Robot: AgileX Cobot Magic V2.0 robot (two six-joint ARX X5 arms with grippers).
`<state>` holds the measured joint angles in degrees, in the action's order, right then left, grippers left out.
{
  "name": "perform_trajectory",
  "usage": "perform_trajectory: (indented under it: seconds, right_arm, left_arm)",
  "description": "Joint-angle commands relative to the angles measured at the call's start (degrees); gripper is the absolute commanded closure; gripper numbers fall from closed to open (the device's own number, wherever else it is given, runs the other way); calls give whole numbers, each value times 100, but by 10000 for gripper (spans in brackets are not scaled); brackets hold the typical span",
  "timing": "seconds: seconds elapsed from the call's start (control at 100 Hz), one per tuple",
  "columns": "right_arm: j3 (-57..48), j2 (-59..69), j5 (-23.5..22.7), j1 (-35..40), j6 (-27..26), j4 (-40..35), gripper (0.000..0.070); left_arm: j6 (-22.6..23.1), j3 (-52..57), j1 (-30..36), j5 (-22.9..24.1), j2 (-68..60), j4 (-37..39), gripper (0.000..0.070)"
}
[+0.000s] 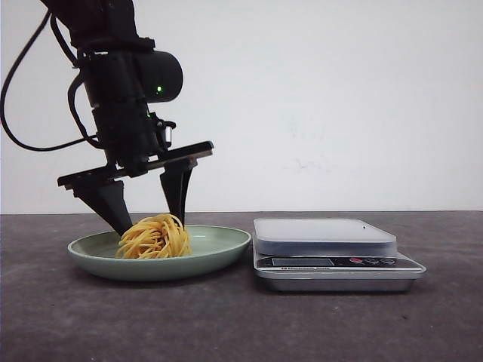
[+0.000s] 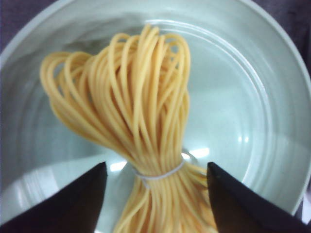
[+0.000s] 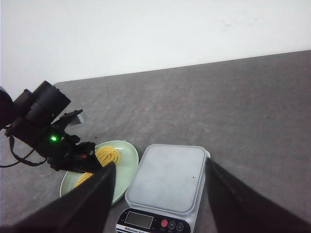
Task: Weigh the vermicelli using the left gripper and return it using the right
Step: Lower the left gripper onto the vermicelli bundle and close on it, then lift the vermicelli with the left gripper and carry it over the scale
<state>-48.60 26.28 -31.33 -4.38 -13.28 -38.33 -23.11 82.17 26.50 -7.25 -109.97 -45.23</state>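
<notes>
1. Vermicelli (image 1: 155, 237) lying on green plate (image 1: 226, 245), not yet lifted.
2. Left gripper (image 1: 149, 225) jaws open around it.
3. Right gripper (image 3: 158, 194) jaws open, waiting clear of kitchen scale (image 1: 324, 235).
4. Weighing and return still to do.

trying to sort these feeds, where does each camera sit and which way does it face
Front: low at table level, facing forward at the plate, scale and left arm.
Left wrist: on the left arm, looking straight down at the vermicelli in the plate; open left pincer straddles it.
Right wrist: raised high, looking down across the table; open right pincer frames the scale.
All three views share the vermicelli and plate.
</notes>
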Motion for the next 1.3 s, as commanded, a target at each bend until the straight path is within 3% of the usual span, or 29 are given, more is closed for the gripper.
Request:
perform_trajectory:
  seconds: [0.0, 0.04, 0.25, 0.4, 0.55, 0.64, 0.73, 1.0, 1.29]
  right_arm:
    - [-66, 22, -13, 13, 68, 50, 336]
    - [-66, 22, -13, 13, 68, 48, 336]
    - [-66, 22, -9, 13, 66, 39, 336]
    - [-66, 22, 9, 13, 68, 4, 336]
    - [-66, 22, 9, 13, 87, -33, 336]
    - [-66, 22, 11, 13, 90, -33, 336]
    - [-66, 22, 7, 13, 87, -33, 336]
    - [-66, 22, -17, 13, 87, -90, 336]
    - [-66, 22, -20, 13, 90, -120, 337]
  left_arm:
    - [118, 111, 42, 28, -201, 11, 562]
    - [170, 111, 44, 28, -205, 22, 700]
    - [214, 219, 57, 31, -190, 44, 688]
    - [315, 461, 96, -260, 37, -39, 688]
    - [184, 673, 142, -1165, 605, 258, 688]
    - [-133, 693, 227, -1860, 874, 643, 688]
    - [-452, 693, 417, -2205, 935, 1119, 688]
    - [-1311, 693, 1073, -2253, 555, 2422, 688]
    - [-1539, 693, 1263, -2122, -219, 2669, 688]
